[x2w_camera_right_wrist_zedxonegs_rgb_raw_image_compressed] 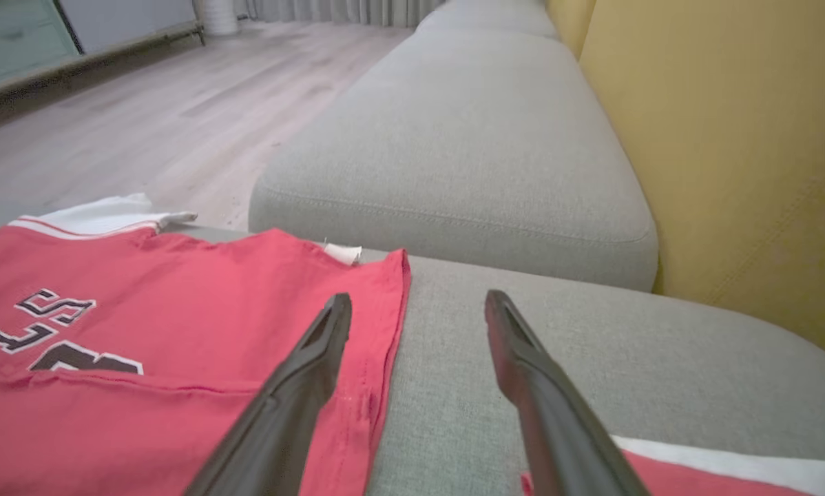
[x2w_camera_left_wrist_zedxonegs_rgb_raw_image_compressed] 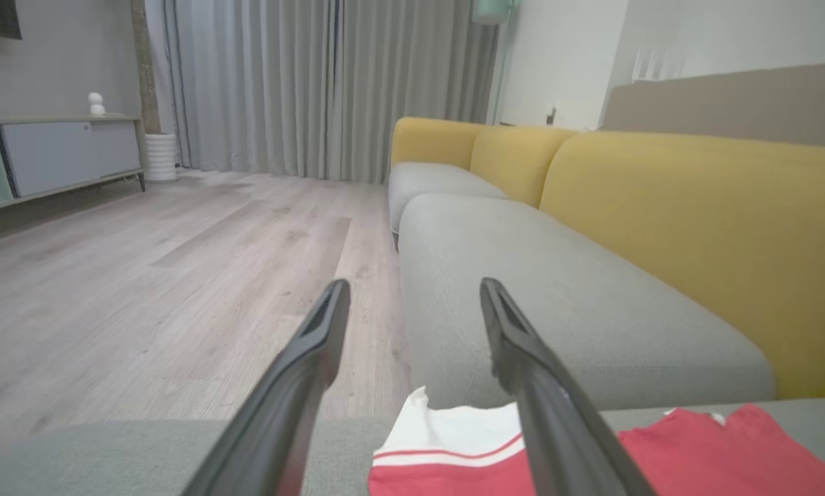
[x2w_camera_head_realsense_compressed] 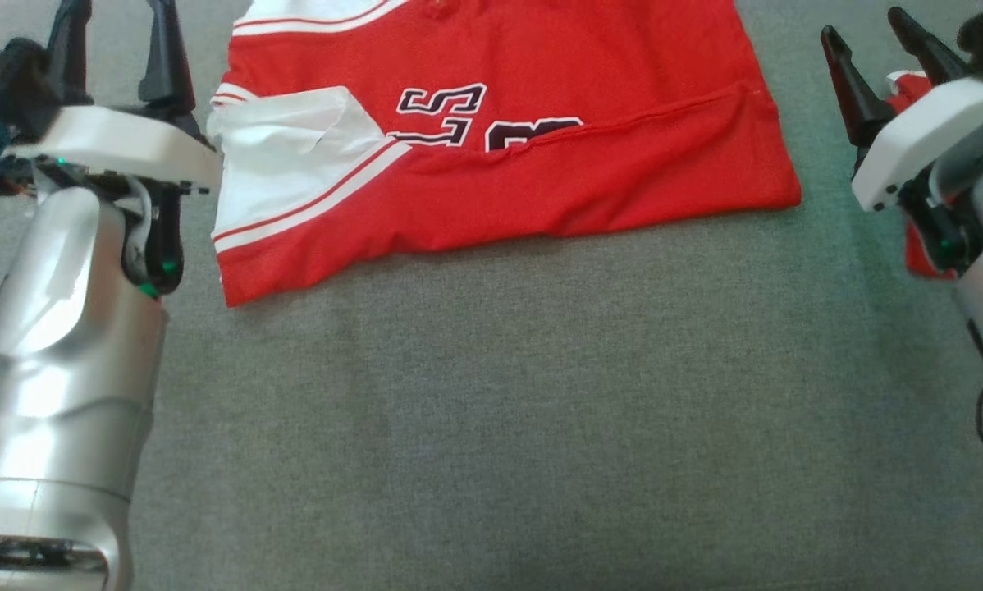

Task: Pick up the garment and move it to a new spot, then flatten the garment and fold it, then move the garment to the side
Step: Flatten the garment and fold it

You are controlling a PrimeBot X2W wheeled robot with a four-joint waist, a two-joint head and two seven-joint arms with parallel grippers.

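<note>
Silver forearms reach up the head view: left gripper at ten o'clock, right gripper at two, both with dark fingers spread apart, holding nothing, tips toward twelve. Between them at twelve lies the garment on the grey sofa cushion, long axis nine to three, white-trimmed end at nine. It is a folded red jersey, its black-and-white lettering partly hidden under a fold.
</note>
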